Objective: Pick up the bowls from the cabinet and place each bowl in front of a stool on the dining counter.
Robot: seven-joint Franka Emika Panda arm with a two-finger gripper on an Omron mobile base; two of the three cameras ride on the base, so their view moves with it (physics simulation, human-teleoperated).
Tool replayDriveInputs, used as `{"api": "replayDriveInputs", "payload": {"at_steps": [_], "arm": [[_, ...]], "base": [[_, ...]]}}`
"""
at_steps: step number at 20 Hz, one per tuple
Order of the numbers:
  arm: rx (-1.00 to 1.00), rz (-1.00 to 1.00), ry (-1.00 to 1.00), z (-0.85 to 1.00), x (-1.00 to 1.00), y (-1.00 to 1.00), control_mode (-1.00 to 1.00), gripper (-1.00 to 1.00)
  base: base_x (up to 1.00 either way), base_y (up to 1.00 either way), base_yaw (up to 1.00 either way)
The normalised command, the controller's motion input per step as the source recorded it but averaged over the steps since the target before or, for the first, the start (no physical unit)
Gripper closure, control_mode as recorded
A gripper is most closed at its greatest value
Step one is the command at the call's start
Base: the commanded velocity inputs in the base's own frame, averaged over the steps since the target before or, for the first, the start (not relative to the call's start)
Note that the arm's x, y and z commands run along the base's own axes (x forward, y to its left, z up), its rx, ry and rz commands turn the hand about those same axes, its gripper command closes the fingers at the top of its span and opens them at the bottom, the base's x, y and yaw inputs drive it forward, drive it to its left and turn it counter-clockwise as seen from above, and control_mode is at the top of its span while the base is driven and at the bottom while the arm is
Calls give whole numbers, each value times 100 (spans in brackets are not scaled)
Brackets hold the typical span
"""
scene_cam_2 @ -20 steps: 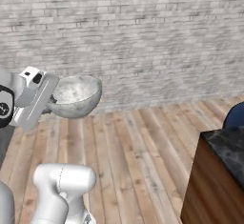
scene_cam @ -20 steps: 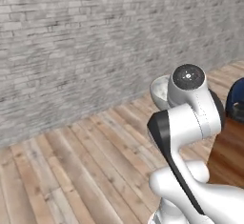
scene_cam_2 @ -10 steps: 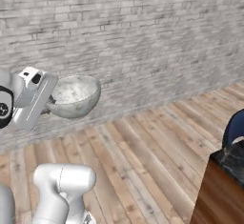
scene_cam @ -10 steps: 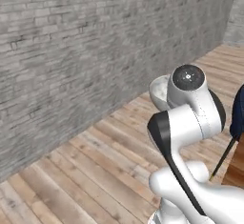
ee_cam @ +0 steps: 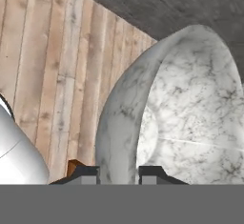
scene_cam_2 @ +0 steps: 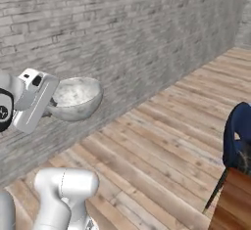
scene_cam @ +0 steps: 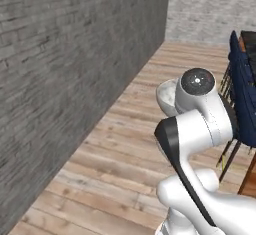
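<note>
Carrying the marble bowl toward the dining counter

Past the brick wall (scene_cam_2: 122, 23) and plank floor (scene_cam_2: 162, 160), a navy stool (scene_cam_2: 239, 138) nears; the gripper (ee_cam: 119, 173) pinches the marble bowl (scene_cam_2: 76, 97) by its rim, aloft, so keep it level and drive gently.

Rear base cameras flanking; hand camera close on bowl (ee_cam: 181, 118)

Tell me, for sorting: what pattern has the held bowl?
Mottled grey-white marble bowl, clearest in the hand view.
</note>
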Motion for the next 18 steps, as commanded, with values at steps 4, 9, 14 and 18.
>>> {"api": "replayDriveInputs", "payload": {"at_steps": [4,9,14,18], "arm": [[0,0,0,0,0,0,100,100],[0,0,0,0,0,0,100,100],[0,0,0,0,0,0,100,100],[0,0,0,0,0,0,100,100]], "base": [[100,67,-73],[97,60,-77],[93,56,-79],[90,56,-80]]}}
